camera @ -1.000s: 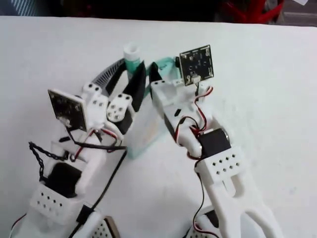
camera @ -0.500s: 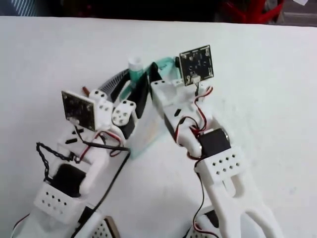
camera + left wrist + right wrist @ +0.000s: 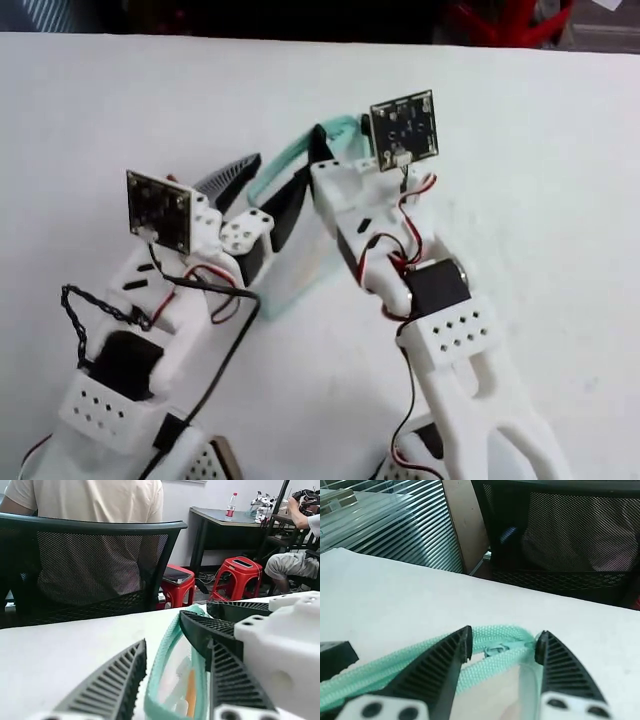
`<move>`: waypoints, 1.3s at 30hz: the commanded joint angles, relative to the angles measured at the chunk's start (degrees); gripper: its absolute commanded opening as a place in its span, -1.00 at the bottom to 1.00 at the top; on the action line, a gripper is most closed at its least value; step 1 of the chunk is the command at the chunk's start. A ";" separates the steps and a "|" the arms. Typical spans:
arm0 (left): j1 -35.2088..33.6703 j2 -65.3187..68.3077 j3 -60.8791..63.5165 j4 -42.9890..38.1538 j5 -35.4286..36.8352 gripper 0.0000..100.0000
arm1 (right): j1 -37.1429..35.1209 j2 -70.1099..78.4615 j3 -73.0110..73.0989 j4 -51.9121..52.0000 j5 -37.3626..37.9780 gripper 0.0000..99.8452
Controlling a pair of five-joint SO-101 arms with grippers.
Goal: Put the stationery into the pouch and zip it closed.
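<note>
The clear pouch (image 3: 297,268) with a teal zipper rim lies on the white table between my two arms. My left gripper (image 3: 255,188) stands open over its mouth. In the left wrist view its fingers (image 3: 117,690) straddle one side of the pouch's rim (image 3: 164,680), and an orange stick (image 3: 191,696) shows inside. My right gripper (image 3: 322,150) is at the pouch's far end, shut on the rim there. In the right wrist view the right gripper (image 3: 504,639) has the teal band and the zipper pull (image 3: 492,651) between its fingers.
The white table (image 3: 520,140) has free room to the right and left of the arms. Its far edge runs near the pouch's end. A black mesh chair (image 3: 90,565) and red stools (image 3: 240,575) stand beyond that edge.
A teal glue stick with a white cap, held upright in my left gripper, sank towards the pouch mouth and is gone from sight. The left gripper has opened. The right gripper shifted slightly.
</note>
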State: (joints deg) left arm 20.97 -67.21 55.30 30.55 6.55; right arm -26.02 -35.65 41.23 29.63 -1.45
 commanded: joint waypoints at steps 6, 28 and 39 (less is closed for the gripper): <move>-4.35 -0.66 -4.31 0.62 0.70 -0.57 | -0.40 1.19 4.22 0.40 0.18 -0.59; -26.33 57.89 -46.42 24.79 10.64 -0.58 | -0.22 1.19 4.40 0.40 0.18 -0.59; -29.32 91.91 -61.98 24.62 28.92 -0.58 | -0.22 1.19 4.40 0.40 0.18 -0.59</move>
State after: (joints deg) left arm -7.78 15.60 0.53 54.90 32.31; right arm -26.46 -35.65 41.23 29.63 -1.45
